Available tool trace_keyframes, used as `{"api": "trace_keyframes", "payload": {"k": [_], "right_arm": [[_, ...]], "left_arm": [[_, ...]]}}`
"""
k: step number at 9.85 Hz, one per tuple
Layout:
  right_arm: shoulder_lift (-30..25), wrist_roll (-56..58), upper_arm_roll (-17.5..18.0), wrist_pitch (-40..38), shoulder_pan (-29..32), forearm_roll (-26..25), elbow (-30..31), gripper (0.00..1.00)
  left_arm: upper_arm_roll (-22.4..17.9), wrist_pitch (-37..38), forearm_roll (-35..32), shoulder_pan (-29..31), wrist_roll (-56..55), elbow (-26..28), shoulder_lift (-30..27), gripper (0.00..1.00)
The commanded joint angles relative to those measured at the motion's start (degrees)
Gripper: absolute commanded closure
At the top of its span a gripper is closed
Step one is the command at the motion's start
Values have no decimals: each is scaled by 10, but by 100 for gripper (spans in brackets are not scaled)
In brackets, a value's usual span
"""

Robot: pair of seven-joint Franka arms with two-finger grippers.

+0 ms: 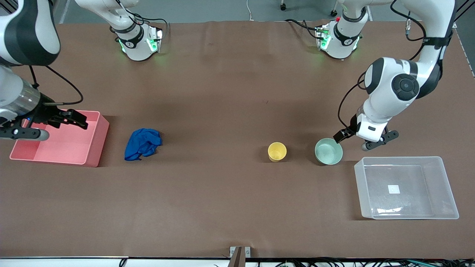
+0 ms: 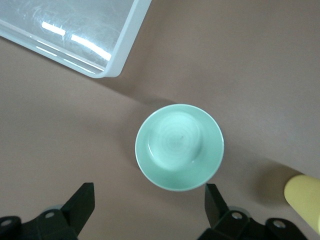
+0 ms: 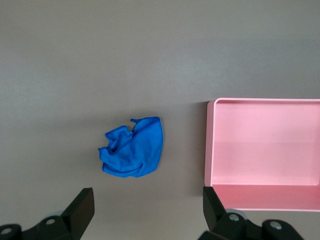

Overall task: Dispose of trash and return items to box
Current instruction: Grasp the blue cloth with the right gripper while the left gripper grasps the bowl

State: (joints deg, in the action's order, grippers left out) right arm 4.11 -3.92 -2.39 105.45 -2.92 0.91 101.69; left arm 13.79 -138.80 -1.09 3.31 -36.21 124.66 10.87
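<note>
Nothing is put away yet: the blue trash wad (image 1: 143,144) lies on the desk (image 1: 222,104) beside the pink bin (image 1: 92,148), and the yellow cup (image 1: 277,151) and mint bowl (image 1: 328,151) sit near the empty clear box (image 1: 447,185). The left hand (image 1: 365,139) hangs open by the bowl; the right hand (image 1: 79,120), open, hovers over the bin.

left pincer (image 2: 150,210) open above bowl (image 2: 179,147) | box (image 2: 122,50) corner near | cup (image 2: 305,200) beside

Crumpled blue cloth wad (image 1: 143,144); glossy clear plastic tub (image 1: 445,193); matt brown table cover (image 1: 230,92).
</note>
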Motion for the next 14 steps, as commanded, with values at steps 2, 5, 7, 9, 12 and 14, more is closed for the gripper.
{"api": "trace_keyframes", "payload": {"k": [2, 5, 7, 9, 12, 14], "right_arm": [[45, -9, 1, 46, -9, -5, 27, 4], [119, -9, 1, 91, -24, -4, 37, 4], [144, -10, 1, 161, -35, -3, 78, 5], [164, -10, 1, 241, -45, -2, 121, 5], [190, -10, 2, 283, -60, 0, 137, 5], [200, -10, 2, 321, -63, 3, 157, 5]], "left_arm": [[0, -61, -9, 14, -13, 13, 65, 14], [-1, -79, -10, 22, -13, 12, 96, 25], [-1, -81, -11, 22, -13, 10, 114, 31], [-1, -82, -11, 21, -13, 4, 133, 41], [0, -88, -11, 21, -14, -7, 152, 75], [0, -87, -11, 21, -14, -17, 149, 100]]}}
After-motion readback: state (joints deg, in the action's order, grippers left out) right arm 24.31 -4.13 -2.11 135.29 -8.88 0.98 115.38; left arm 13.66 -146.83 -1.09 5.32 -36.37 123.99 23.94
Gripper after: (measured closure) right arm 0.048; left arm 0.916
